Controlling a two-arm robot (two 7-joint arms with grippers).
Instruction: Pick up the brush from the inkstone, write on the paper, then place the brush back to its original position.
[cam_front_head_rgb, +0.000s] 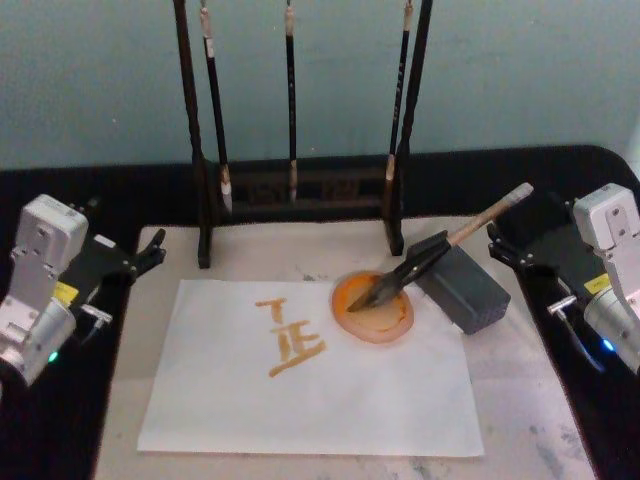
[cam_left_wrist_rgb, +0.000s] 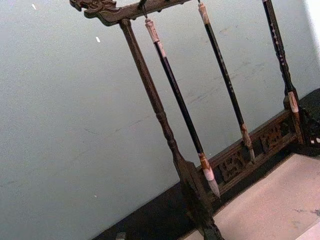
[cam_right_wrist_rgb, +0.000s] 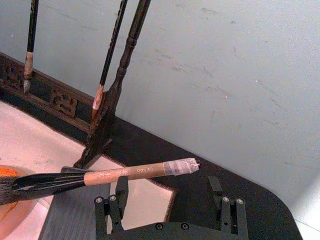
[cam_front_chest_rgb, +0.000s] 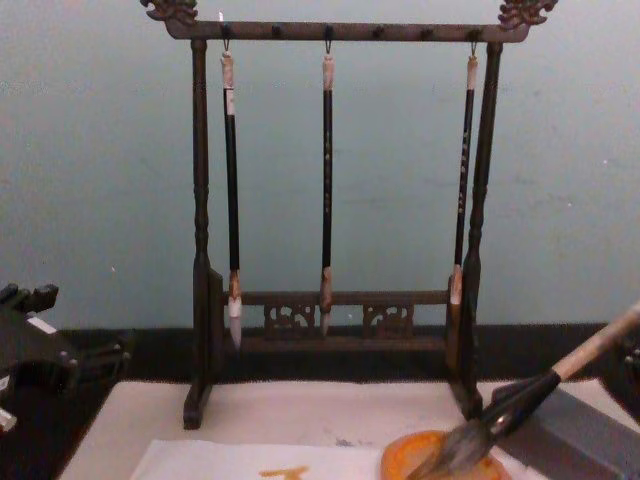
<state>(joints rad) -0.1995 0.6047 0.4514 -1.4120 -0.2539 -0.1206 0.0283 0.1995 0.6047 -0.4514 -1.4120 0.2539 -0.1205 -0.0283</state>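
Right claw (cam_front_head_rgb: 525, 272) hovers over the dark worktop (cam_front_head_rgb: 600, 420) just right of the grey block (cam_front_head_rgb: 470, 290), spread wide and empty. The right wrist view shows both fingers (cam_right_wrist_rgb: 116, 200) apart with the brush (cam_front_head_rgb: 440, 248) lying across in front of them, untouched. Left claw (cam_front_head_rgb: 125, 285) is parked at the left edge beside the mat (cam_front_head_rgb: 530, 400), also spread, holding nothing.

The brush leans on the block, with its handle sloping up toward the right claw and its tuft down in the orange dish (cam_front_head_rgb: 372, 310). The paper (cam_front_head_rgb: 230, 400) already carries orange strokes near its middle, and the dish sits at its far right corner.

Risks as I see them:
- The handle only rests on the block's edge. A side nudge on approach likely rolls it off and drags the wet tuft across the paper.
- A grip too near the handle's end leaves the tuft heavy and swinging, which means sloppy strokes and drips.
- The rack (cam_front_head_rgb: 300, 190) has its right post just behind the dish, so a steep lift could clip it.
- The paper looks loose — brush drag may shift it.
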